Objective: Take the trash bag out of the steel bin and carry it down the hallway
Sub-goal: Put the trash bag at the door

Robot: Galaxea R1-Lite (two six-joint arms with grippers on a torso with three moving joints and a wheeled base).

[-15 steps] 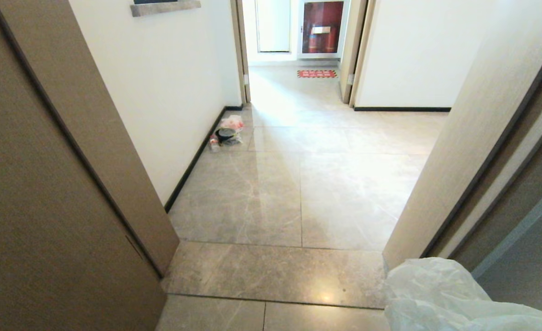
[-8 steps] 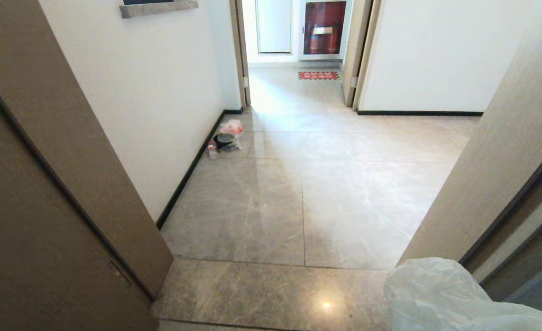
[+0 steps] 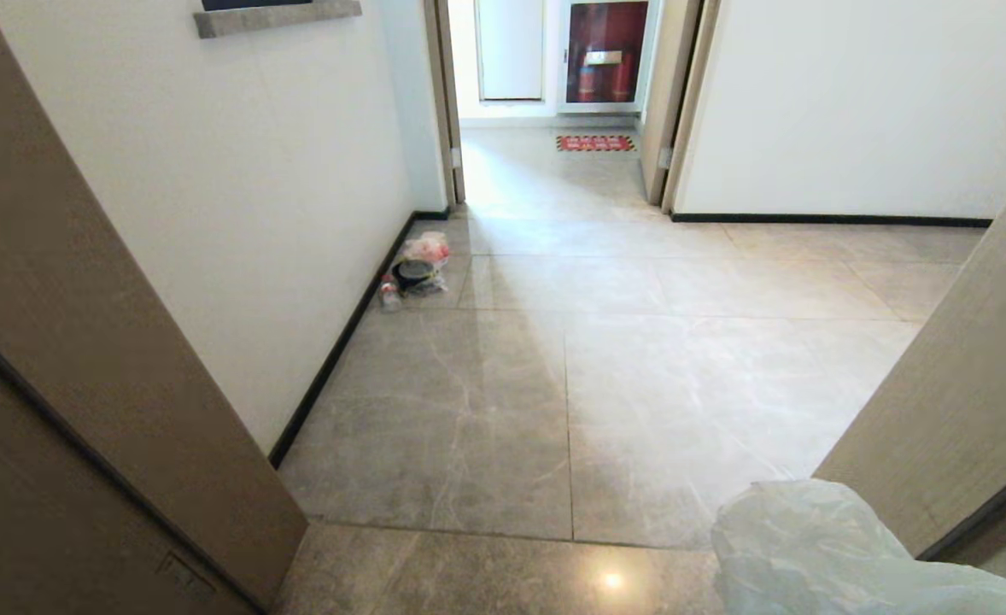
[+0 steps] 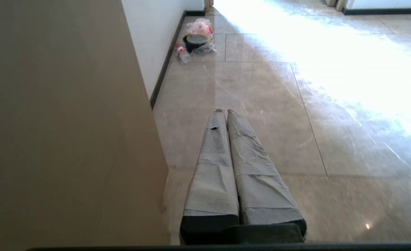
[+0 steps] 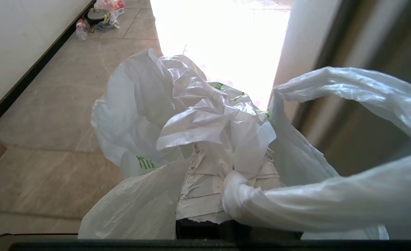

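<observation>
The trash bag, crinkled milky white plastic, shows at the bottom right corner of the head view. In the right wrist view the trash bag bunches over my right gripper, which is shut on its gathered neck; the taped fingers show beneath the plastic, their tips covered. My left gripper hangs shut and empty above the floor tiles, close to a brown door panel. The hallway stretches ahead on glossy beige-grey tiles. The steel bin is out of view.
Brown door jambs stand close on the left and right. A small heap of rubbish lies against the left wall's dark skirting. Further off are a second doorway, a red mat and a red-fronted cabinet.
The whole head view has shifted: both door jambs slide outward and the floor threshold drops toward the bottom edge, so the camera has moved forward. The bag stays in its corner.
</observation>
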